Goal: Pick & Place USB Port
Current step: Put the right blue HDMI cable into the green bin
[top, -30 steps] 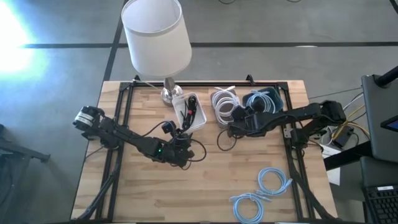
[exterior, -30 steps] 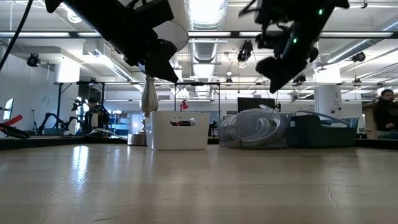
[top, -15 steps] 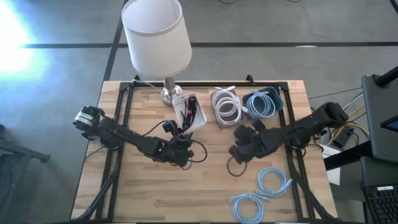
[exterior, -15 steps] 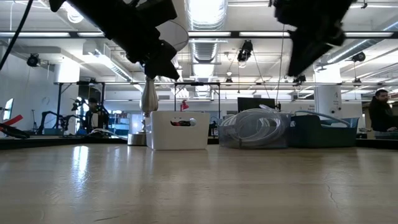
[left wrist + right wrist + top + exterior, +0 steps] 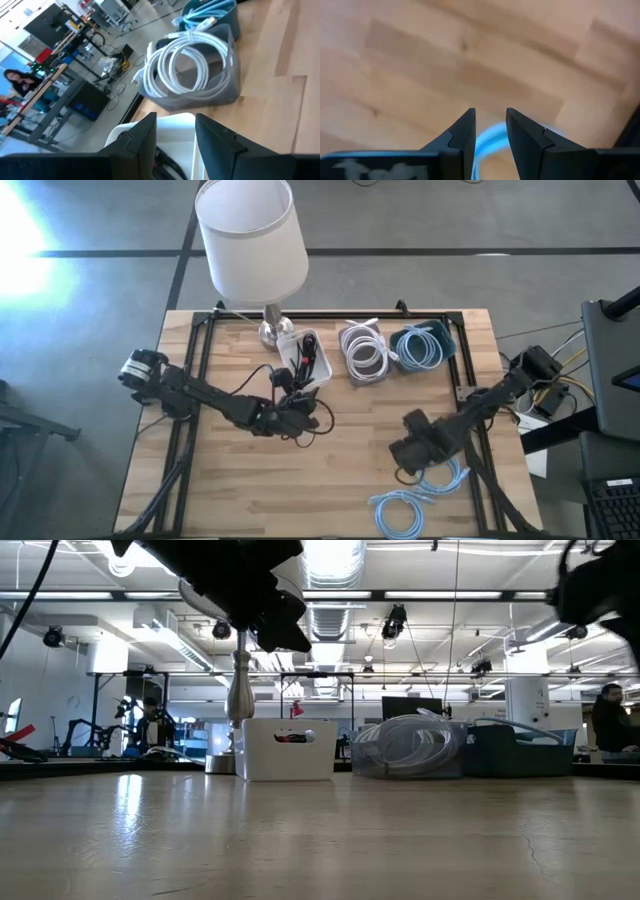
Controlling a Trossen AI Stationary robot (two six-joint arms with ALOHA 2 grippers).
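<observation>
The left arm reaches in from the left edge of the wooden surface point(image 5: 215, 480) toward its middle. A lamp point(image 5: 251, 237) with a white shade stands at the far edge, left of centre. Just beside its base sits a small white bin point(image 5: 322, 370) holding dark and red pieces too small to name; no USB port can be singled out there. The left claw point(image 5: 298, 402) hangs above the near end of this bin, well above the surface in the low view point(image 5: 285, 632). Its fingers are spread in its own wrist view point(image 5: 175, 122), with the bin's white rim showing through the gap. A black cable point(image 5: 318, 423) loops in the air beside this claw; it is the arm's own. To the right along the far edge come a grey bin point(image 5: 352, 376) with a coiled white cable point(image 5: 362, 350), then a dark blue bin point(image 5: 449, 336) with a coiled light-blue cable point(image 5: 420, 348). The right claw point(image 5: 406, 452) hangs toward the near right corner, its fingers point(image 5: 462, 132) parted by a narrow gap with nothing pinched. It is above the edge of the loose light-blue cables point(image 5: 441, 474) lying at that corner, one of which shows blurred in the gap point(image 5: 492, 139).
</observation>
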